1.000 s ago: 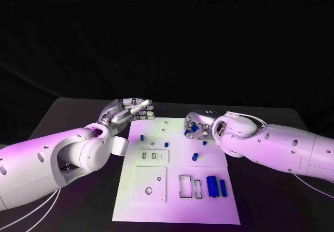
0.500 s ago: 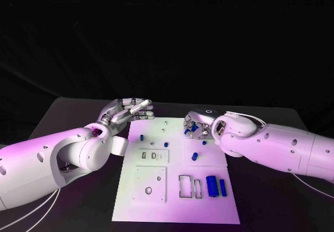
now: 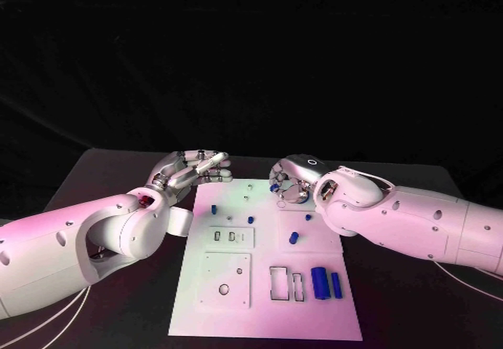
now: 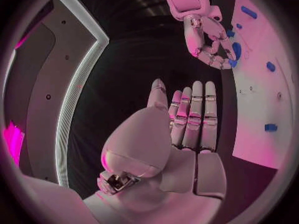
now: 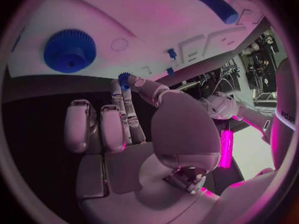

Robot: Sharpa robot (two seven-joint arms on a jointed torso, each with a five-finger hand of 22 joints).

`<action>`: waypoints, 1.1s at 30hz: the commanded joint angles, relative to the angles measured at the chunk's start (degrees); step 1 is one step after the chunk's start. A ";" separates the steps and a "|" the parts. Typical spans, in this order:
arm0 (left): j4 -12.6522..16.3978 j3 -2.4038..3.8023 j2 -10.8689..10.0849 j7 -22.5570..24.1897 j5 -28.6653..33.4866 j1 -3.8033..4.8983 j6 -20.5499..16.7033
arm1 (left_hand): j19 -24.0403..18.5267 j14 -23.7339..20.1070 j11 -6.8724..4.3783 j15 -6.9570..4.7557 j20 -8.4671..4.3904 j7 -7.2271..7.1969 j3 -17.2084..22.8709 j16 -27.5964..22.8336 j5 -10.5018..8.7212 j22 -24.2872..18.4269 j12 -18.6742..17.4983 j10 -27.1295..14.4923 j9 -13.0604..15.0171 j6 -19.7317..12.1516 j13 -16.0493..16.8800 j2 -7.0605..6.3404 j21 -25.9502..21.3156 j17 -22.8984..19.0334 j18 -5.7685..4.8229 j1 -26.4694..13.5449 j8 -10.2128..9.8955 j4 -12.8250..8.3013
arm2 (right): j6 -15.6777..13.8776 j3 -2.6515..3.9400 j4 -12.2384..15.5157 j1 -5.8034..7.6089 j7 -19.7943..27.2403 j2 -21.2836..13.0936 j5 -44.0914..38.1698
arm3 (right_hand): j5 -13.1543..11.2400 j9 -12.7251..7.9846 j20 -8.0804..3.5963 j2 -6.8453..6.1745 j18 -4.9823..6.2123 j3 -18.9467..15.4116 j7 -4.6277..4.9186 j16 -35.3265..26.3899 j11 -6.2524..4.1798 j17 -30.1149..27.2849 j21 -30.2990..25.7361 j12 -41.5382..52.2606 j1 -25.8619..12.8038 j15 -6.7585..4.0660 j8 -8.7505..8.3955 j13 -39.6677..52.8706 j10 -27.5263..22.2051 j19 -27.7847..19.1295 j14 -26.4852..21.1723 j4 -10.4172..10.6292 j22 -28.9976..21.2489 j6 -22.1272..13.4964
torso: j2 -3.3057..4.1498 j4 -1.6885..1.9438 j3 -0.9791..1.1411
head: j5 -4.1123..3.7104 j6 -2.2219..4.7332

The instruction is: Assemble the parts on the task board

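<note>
**One part up off the board, right hand carrying it**

One second back, your right hand (image 3: 291,185) sat low over the far right of the task board (image 3: 315,313). It now stands higher, wrist rolled up, with a small blue part (image 5: 124,77) pinched between thumb and a fingertip. Read that as pick done, placing still to come.

The part is in the air above the board's far edge, not seated. It looks short, round and toothed. Its long axis and heading are too small to call.

A large blue gear (image 5: 70,50) lies flat on the board below.

Your left hand (image 3: 194,169) hovers over the counter (image 3: 105,167) by the board's far left corner, fingers straight, nothing in it, unmoved.
</note>
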 commanded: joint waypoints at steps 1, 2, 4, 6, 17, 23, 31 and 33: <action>0.16 0.06 0.10 0.33 0.21 0.13 0.34 | -0.20 -0.47 -0.06 0.13 0.12 -0.06 -0.45 -0.24 0.23 0.02 -0.27 -0.32 0.05 -0.53 -0.09 0.16 0.25 0.07 0.02 0.23 -0.25 0.02 | -3.39 0.02 -0.99 0.08 -0.07 1.17 -0.95 | 0.46 0.13 -0.06 0.41 0.20 0.35 0.16 0.04 -0.56 0.17 0.50 -0.11 1.16 -0.32 0.31 0.07 0.40 0.60 1.62 -0.09 0.41 -0.21 | 0.08 0.15 -0.05 | -0.08 0.11; 0.17 0.06 0.11 0.34 0.21 0.13 0.33 | -0.20 -0.48 -0.05 0.13 0.12 -0.05 -0.47 -0.24 0.23 0.02 -0.27 -0.35 0.06 -0.55 -0.09 0.18 0.25 0.09 0.02 0.24 -0.26 0.02 | -3.48 0.02 -1.35 0.10 -0.09 1.61 -0.95 | 0.49 0.14 -0.06 0.40 0.17 0.36 0.16 0.05 -0.56 0.17 0.58 -0.11 1.16 -0.32 0.31 0.08 0.41 0.70 1.62 -0.10 0.55 -0.21 | 0.09 0.19 -0.08 | -0.11 0.12; 0.20 0.06 0.13 0.33 0.21 0.13 0.33 | -0.21 -0.48 -0.05 0.14 0.12 -0.04 -0.48 -0.24 0.23 0.02 -0.27 -0.38 0.06 -0.57 -0.10 0.19 0.26 0.11 0.02 0.25 -0.27 0.02 | -3.55 0.03 -1.86 0.13 -0.09 2.24 -0.96 | 0.49 0.14 -0.06 0.40 0.17 0.36 0.16 0.05 -0.56 0.17 0.58 -0.11 1.16 -0.32 0.31 0.08 0.41 0.70 1.62 -0.10 0.55 -0.21 | 0.13 0.23 -0.10 | -0.13 0.12; 0.25 0.06 0.14 0.33 0.21 0.14 0.33 | -0.21 -0.48 -0.05 0.14 0.12 -0.04 -0.48 -0.24 0.23 0.02 -0.27 -0.38 0.06 -0.57 -0.10 0.19 0.26 0.11 0.02 0.25 -0.27 0.02 | -3.45 0.03 -2.59 0.15 -0.09 3.20 -0.96 | 0.57 0.18 -0.06 0.34 0.13 0.39 0.17 0.06 -0.55 0.16 0.67 -0.12 1.16 -0.33 0.30 0.09 0.42 0.80 1.63 -0.13 0.70 -0.23 | 0.19 0.23 -0.10 | -0.06 0.20; 0.47 0.06 0.32 0.31 0.22 0.27 0.37 | -0.23 -0.51 -0.02 0.16 0.14 -0.01 -0.54 -0.26 0.22 0.02 -0.26 -0.50 0.08 -0.63 -0.11 0.22 0.26 0.18 0.02 0.28 -0.30 0.00 | -1.27 0.04 -5.91 -0.19 -0.59 7.17 -1.41 | 0.81 0.35 -0.03 -0.05 0.06 0.39 0.24 0.15 -0.47 0.17 0.87 -0.22 0.82 -0.28 0.23 0.14 0.32 1.03 1.69 -0.10 1.07 -0.38 | 0.64 0.75 -0.18 | 0.08 0.30; 0.58 0.06 0.30 0.29 0.22 0.39 0.31 | -0.23 -0.51 -0.02 0.16 0.14 -0.01 -0.54 -0.26 0.22 0.02 -0.26 -0.50 0.08 -0.63 -0.11 0.22 0.26 0.18 0.02 0.28 -0.30 0.00 | -0.72 0.04 -7.66 -0.46 -0.89 8.42 -1.69 | 0.75 0.41 -0.01 -0.23 0.05 0.35 0.25 0.18 -0.43 0.15 0.89 -0.28 0.65 -0.25 0.16 0.15 0.20 1.06 1.71 -0.07 1.12 -0.50 | 0.91 1.01 -0.33 | 0.04 0.52; 0.63 0.07 0.52 0.28 0.22 0.65 0.32 | -0.23 -0.51 -0.02 0.16 0.14 -0.01 -0.54 -0.26 0.22 0.02 -0.26 -0.50 0.08 -0.63 -0.11 0.22 0.26 0.18 0.02 0.28 -0.30 0.00 | -0.36 0.04 -9.30 -0.72 -0.70 9.49 -1.71 | 0.80 0.44 0.01 -0.38 0.03 0.30 0.26 0.23 -0.41 0.20 0.93 -0.31 0.51 -0.23 0.11 0.15 0.14 1.10 1.73 -0.03 1.20 -0.57 | 1.21 1.26 -0.48 | 0.19 0.48; 0.65 0.07 0.52 0.28 0.22 0.73 0.32 | -0.23 -0.51 -0.02 0.16 0.14 -0.01 -0.54 -0.26 0.22 0.02 -0.26 -0.50 0.08 -0.63 -0.11 0.22 0.26 0.18 0.02 0.28 -0.30 0.00 | -0.24 0.04 -9.60 -0.75 -0.61 9.63 -1.70 | 0.81 0.46 0.02 -0.44 0.03 0.28 0.26 0.22 -0.40 0.15 0.94 -0.32 0.45 -0.22 0.10 0.16 0.11 1.11 1.72 -0.02 1.22 -0.59 | 1.33 1.30 -0.49 | 0.15 0.49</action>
